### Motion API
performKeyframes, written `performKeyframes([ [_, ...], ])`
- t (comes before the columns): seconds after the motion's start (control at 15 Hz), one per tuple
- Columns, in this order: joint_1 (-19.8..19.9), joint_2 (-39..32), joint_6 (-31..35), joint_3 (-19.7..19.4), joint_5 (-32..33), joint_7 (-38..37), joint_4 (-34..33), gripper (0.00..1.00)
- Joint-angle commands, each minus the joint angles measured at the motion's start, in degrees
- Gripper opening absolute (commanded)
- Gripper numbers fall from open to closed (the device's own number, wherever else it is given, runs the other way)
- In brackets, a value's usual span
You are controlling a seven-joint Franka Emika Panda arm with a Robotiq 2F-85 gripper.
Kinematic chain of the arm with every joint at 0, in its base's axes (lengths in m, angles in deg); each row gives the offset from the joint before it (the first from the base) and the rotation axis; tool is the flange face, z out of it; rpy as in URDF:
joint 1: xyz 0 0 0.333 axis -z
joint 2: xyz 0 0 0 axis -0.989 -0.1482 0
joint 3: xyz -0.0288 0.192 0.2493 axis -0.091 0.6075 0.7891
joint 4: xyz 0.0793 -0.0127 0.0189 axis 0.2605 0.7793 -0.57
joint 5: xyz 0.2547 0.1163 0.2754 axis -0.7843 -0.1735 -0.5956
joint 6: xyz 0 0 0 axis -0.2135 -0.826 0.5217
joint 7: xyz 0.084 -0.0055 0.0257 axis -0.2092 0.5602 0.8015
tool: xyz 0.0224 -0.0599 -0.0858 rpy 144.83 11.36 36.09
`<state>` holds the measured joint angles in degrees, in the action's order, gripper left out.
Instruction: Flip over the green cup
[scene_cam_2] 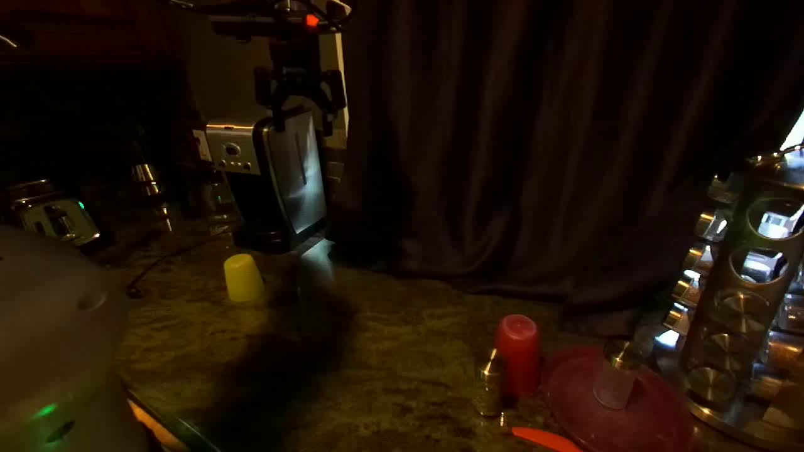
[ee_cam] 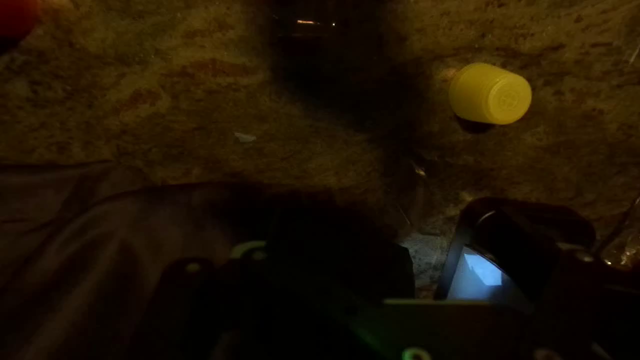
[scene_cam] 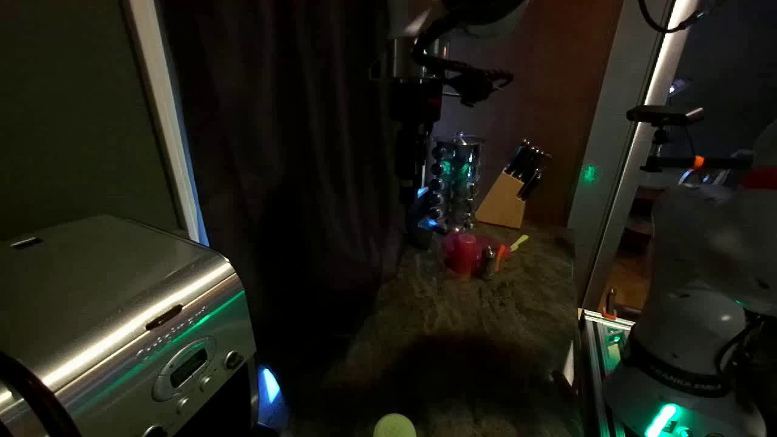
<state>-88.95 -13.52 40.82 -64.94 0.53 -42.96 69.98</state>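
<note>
Currently, green cup stands upside down on the counter, near the coffee maker, long axis upright. Gripper hangs higher, well apart, jaws spread, nothing between them; in the wrist view the cup lies up and right of it, so likely sideways shift, then descent.

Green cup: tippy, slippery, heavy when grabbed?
The green cup looks plastic and small, so probably light. Mouth down, wider end on the counter, it likely resists tipping. Its tapered wall looks smooth and may slip in a loose pinch.
</note>
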Motion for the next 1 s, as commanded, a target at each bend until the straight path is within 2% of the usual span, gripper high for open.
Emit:
performKeyframes([
  [0.0,0.37,-0.03,-0.19,0.33,-0.13,0.09,-0.16,1.0],
  [0.4,0.37,-0.04,-0.19,0.33,-0.13,0.09,-0.16,1.0],
  [0.6,-2.2,-1.08,-6.19,5.19,3.57,-0.31,0.8,1.0],
  [0.93,-8.4,-2.67,-11.08,12.2,3.05,1.7,3.52,1.0],
])
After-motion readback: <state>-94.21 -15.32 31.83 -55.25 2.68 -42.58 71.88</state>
